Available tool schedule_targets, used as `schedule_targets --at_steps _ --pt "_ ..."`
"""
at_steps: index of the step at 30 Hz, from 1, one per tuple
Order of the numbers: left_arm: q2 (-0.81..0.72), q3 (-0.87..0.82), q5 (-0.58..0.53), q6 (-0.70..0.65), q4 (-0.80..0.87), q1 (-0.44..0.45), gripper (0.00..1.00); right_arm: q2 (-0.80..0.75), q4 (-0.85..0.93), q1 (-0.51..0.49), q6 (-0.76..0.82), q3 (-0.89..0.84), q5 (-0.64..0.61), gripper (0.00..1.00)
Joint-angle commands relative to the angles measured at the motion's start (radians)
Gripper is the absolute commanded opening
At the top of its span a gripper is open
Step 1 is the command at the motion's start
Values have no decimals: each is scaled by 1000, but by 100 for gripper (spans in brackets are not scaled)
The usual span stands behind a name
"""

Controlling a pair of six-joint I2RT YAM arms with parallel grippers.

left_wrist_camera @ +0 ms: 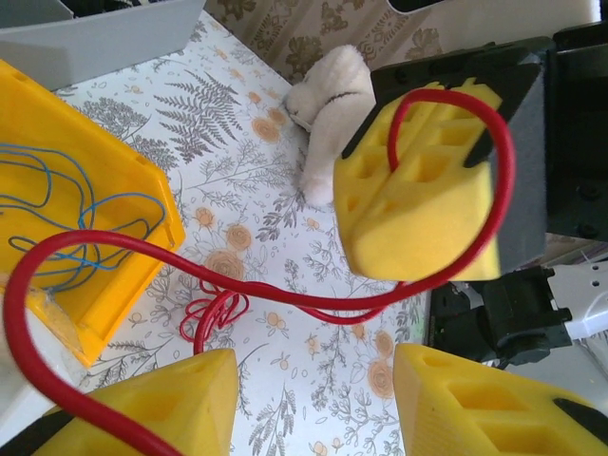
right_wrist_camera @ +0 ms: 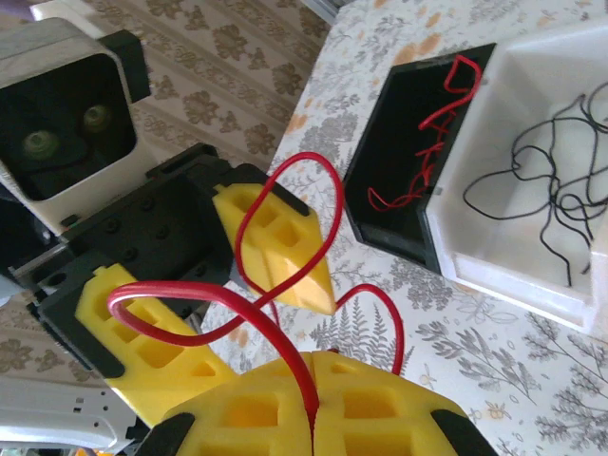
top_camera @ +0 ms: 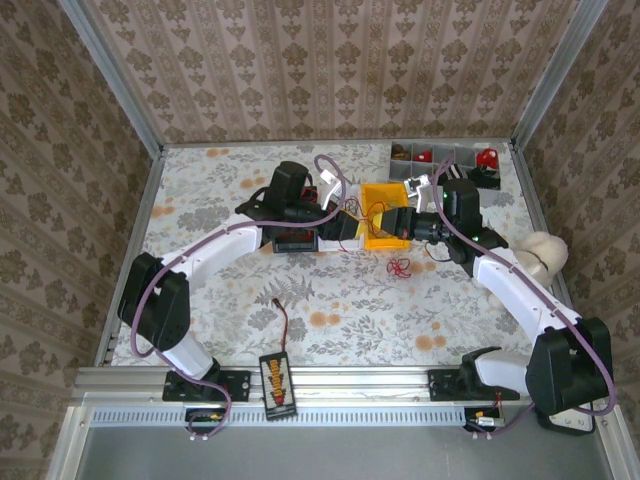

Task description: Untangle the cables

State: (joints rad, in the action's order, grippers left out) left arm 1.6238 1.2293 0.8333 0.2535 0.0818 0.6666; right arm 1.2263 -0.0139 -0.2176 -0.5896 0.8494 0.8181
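Observation:
My right gripper (right_wrist_camera: 313, 423) is shut on a red cable (right_wrist_camera: 237, 304), pinched between its yellow pads. From there the red cable (left_wrist_camera: 313, 304) arcs across to my left gripper (left_wrist_camera: 313, 404), which stands open, and loops around one of its fingers (right_wrist_camera: 280, 247). The rest of the red cables lies as a small bundle (left_wrist_camera: 214, 313) on the flowered table, below both grippers. From above, the left gripper (top_camera: 350, 225) and right gripper (top_camera: 385, 222) meet tip to tip beside the yellow bin (top_camera: 372, 195), with the bundle (top_camera: 400, 267) just in front of them.
The yellow bin (left_wrist_camera: 142, 180) holds thin blue wires. A black bin (right_wrist_camera: 399, 114) holds a red wire, and a white bin (right_wrist_camera: 503, 275) holds black wires. A grey compartment tray (top_camera: 445, 160) stands at the back right. A white plush (top_camera: 540, 250) and an orange-black device (top_camera: 276, 382) lie nearby.

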Motion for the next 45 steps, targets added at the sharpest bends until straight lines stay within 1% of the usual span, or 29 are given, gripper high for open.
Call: schedule_targets --at_steps 1,3,8,13,17,23,28,29,31,34,36,37,38,39,40,41,42,43,45 --pt "3 11 -12 -11 -28 4 47 10 -87 6 -59 -5 83 6" --pt "8 13 -24 -15 -21 7 47 17 -108 5 -80 -4 100 6" --pt "-8 -11 -81 -25 -29 0 47 5 -102 7 -79 0 127 6" --pt "-19 -27 -92 -11 -50 -22 47 2 -74 11 -69 2 158 6" --pt "-21 -18 -70 -21 -41 -23 46 -1 -49 18 -54 4 163 6" --pt "4 28 -7 -59 29 10 45 20 -70 22 -62 11 152 7" --pt "12 29 -6 -53 24 19 43 39 -87 21 -70 23 153 7" --pt "13 31 -4 -51 24 20 40 41 -84 21 -70 25 155 7" --pt "15 37 4 -47 26 19 29 42 -76 20 -66 28 155 7" --pt "22 55 5 -59 58 19 9 39 -65 22 -58 28 146 7" --pt "24 60 -16 -68 77 18 2 39 -63 21 -56 30 135 9" --pt "22 57 -35 -69 76 15 0 38 -60 21 -55 30 126 10" --pt "18 53 -64 -71 75 15 0 38 -57 22 -53 32 115 13" --pt "11 45 -113 -69 71 12 0 37 -47 23 -51 34 98 21" --pt "2 38 -165 -64 62 6 0 34 -25 21 -44 37 67 36" --pt "-7 26 -225 -55 51 0 0 32 -5 21 -35 38 39 45" --pt "-19 10 -287 -40 34 -10 0 27 14 22 -25 38 7 52" --pt "-31 -7 -341 -23 13 -22 0 20 30 23 -14 37 -35 56" --pt "-57 -44 -413 8 -26 -49 0 7 55 27 -3 30 -108 60"
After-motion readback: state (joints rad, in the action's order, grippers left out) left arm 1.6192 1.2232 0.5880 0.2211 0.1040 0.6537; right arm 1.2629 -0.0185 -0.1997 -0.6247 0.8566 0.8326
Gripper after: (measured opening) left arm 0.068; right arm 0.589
